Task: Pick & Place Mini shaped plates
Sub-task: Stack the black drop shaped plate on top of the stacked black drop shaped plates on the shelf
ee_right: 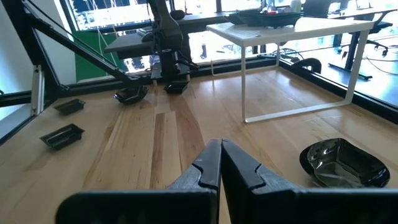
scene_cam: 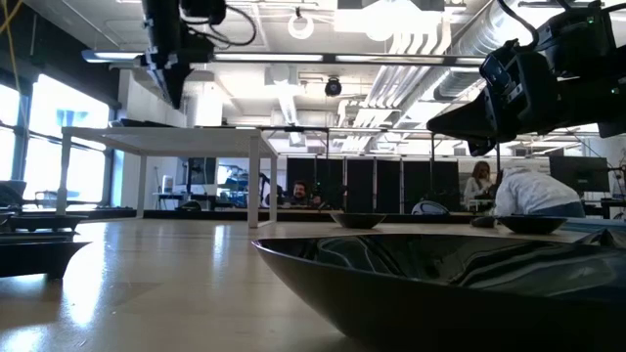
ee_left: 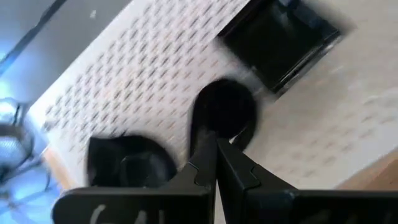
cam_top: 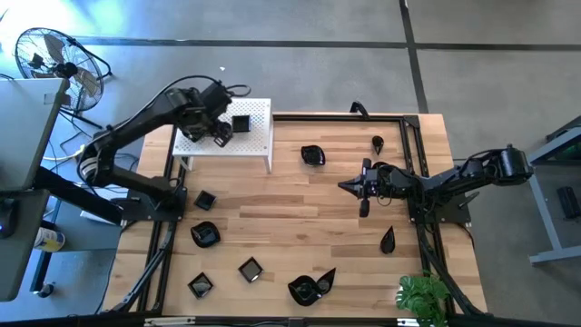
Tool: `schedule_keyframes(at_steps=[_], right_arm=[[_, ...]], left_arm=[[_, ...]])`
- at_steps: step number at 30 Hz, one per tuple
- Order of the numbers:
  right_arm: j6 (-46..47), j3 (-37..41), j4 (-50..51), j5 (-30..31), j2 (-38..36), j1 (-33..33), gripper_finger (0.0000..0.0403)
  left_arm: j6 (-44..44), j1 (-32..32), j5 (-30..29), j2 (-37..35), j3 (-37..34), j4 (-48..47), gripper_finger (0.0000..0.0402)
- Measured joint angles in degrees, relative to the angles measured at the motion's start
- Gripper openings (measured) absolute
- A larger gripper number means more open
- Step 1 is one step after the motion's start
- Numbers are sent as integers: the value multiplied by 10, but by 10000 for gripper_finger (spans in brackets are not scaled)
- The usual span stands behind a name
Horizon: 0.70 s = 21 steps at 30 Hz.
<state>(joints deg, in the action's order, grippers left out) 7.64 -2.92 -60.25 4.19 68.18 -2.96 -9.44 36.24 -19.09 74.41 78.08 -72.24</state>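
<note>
Over the white perforated stand at the wooden table's ten o'clock corner, the left claw hovers clenched and empty, a square mini plate just beside it. Bare wood lies open mid-table; more plates line the six o'clock edge. The right claw, clenched and empty, hangs near three o'clock, one plate at its eleven o'clock.

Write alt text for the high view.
Seen from above, the left gripper hangs shut over a white perforated stand holding a square black plate. The right gripper waits shut above the wooden table, where more black mini plates lie scattered.
</note>
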Motion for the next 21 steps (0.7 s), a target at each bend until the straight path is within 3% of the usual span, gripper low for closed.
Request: schedule_keyframes(at_steps=[9, 21], right_arm=[[3, 0, 0, 5, 0, 0, 0], [1, 0, 0, 6, 0, 0, 0]], left_arm=[[33, 58, 3, 39, 0, -21, 0], [43, 58, 5, 69, 0, -57, 0]])
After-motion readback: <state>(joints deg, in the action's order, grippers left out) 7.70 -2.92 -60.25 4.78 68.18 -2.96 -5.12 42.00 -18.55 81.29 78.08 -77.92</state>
